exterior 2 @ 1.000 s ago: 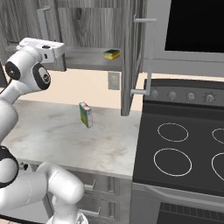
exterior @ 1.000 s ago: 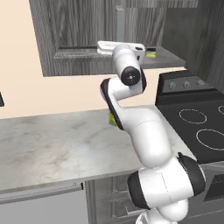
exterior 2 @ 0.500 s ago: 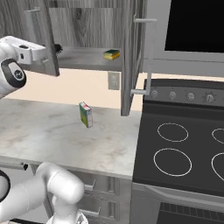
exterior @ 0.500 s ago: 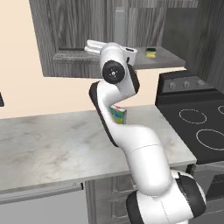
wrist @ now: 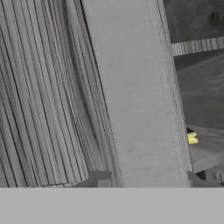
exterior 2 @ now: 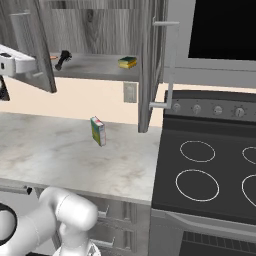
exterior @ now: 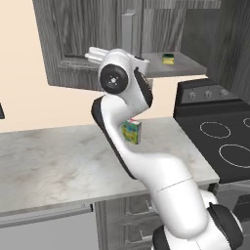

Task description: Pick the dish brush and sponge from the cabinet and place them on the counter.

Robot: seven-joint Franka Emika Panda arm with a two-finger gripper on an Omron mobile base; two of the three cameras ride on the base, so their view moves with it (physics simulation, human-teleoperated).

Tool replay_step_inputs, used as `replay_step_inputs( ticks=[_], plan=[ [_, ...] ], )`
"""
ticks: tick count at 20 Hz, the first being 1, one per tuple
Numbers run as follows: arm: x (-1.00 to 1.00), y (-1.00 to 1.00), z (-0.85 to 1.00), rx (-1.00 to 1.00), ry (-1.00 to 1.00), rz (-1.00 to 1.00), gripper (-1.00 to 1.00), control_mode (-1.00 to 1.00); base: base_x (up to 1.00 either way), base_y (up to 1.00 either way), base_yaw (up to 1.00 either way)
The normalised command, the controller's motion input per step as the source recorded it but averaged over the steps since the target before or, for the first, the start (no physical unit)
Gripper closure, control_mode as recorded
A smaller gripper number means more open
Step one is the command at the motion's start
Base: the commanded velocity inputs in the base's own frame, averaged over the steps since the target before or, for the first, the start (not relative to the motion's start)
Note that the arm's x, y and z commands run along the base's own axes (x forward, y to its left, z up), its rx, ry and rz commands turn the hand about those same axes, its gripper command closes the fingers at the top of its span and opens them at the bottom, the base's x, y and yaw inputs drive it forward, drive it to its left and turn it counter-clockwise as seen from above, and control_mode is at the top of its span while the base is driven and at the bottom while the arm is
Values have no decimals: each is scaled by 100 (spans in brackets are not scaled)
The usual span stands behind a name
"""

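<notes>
Door-opening is still under way. Over the last second the arm swung out to the left of the cabinet, and the cabinet's left door went with it, so it now stands partly open. The gripper sits right up at that door; the hand view has the door's grey bar handle filling most of the picture at very close range. I honestly can't tell from these shots if the gripper is clamped on the handle or has let go.

What it means for the task: both things are now exposed on the cabinet's shelf. The dish brush lies toward the left end of the cabinet, the sponge toward its right end, well apart from each other. Neither has been picked. The bench below the cabinet has just a small colourful box standing on it. My guess for next: keep pulling the door further open.
</notes>
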Motion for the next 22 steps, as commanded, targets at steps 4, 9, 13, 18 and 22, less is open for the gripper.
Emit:
replay_step_inputs(
  ticks=[4,9,13,18,22],
  plan=[
    [-45,92,-24,4,4,-5,100,-100,0,0,0],
    [-34,82,-25,3,6,-6,100,-100,0,0,0],
    [-27,58,-20,2,5,-6,100,-100,0,0,0],
    [-24,48,-23,0,4,-5,-100,-100,0,0,0],
    [-29,1,-5,0,0,-2,-100,-100,0,0,0]
  ],
)
